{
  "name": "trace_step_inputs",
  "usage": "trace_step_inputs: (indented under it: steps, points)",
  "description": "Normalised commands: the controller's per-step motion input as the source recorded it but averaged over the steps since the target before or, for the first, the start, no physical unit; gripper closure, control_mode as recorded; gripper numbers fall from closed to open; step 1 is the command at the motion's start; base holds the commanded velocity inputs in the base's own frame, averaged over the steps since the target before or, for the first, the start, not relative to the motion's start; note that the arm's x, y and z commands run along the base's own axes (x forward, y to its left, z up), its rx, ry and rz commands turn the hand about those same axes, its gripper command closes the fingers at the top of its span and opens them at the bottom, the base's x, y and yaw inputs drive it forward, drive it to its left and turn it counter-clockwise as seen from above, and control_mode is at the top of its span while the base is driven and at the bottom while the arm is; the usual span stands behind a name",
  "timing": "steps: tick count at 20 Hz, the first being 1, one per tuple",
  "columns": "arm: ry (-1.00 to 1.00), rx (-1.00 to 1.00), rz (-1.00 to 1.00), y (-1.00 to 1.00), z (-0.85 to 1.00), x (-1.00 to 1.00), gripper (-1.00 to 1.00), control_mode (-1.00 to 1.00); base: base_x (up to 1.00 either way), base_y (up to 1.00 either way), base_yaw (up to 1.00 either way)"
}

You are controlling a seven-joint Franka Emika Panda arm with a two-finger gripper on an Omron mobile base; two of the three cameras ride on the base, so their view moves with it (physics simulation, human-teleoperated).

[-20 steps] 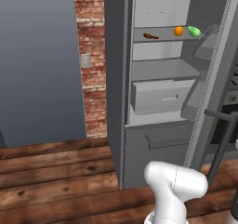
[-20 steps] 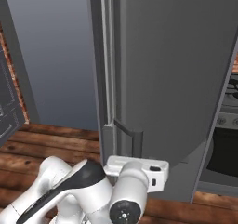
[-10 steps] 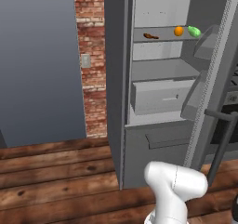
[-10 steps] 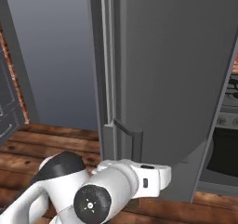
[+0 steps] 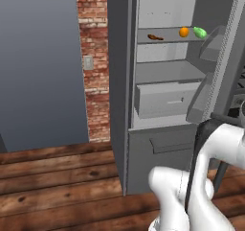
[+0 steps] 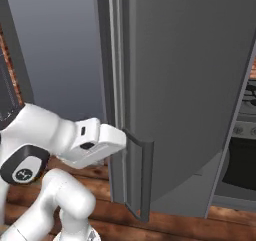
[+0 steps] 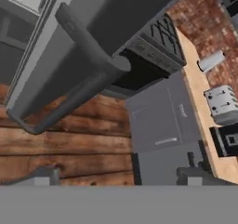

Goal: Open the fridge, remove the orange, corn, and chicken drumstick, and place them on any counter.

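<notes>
The gripper point(image 7: 118, 176) is standing wide open, holding nothing, the fridge point(image 6: 200, 85) handle point(image 7: 88, 60) lying just beyond its jaws. The orange point(image 5: 184, 32) is looking light, firm and prone to roll; gripping across its middle seems best.

The fridge point(image 5: 119, 81) is finished in dark grey outside and pale grey-white inside, and its bar handle point(image 6: 146, 177) is dark grey. On a shelf, a bright orange point(image 5: 184, 32), a corn cob point(image 5: 200, 32) in vivid green husk and a dark reddish-brown chicken drumstick point(image 5: 155, 37) are seen. A red-brown brick wall point(image 5: 95, 57) is patterned with pale mortar. The floor point(image 5: 57, 187) is brown wood planking. The tabletop point(image 7: 204, 102) is beige-tan.
</notes>
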Motion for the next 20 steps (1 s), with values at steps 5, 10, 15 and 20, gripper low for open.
trace_step_inputs:
  steps: [5, 10, 15, 20]
  points:
    - [0.49, -0.42, -0.15, 1.0, 0.01, 0.7, -1.0, -1.0, 0.0, 0.0, 0.0]
    - [0.31, -0.32, -0.12, 0.71, -0.03, 0.54, -1.0, -1.0, 0.0, 0.0, 0.0]
    - [0.01, -0.08, 0.0, 0.31, -0.04, 0.33, -1.0, -1.0, 0.0, 0.0, 0.0]
    - [0.05, 0.04, 0.0, 0.01, 0.14, 0.94, -1.0, -1.0, 0.0, 0.0, 0.0]
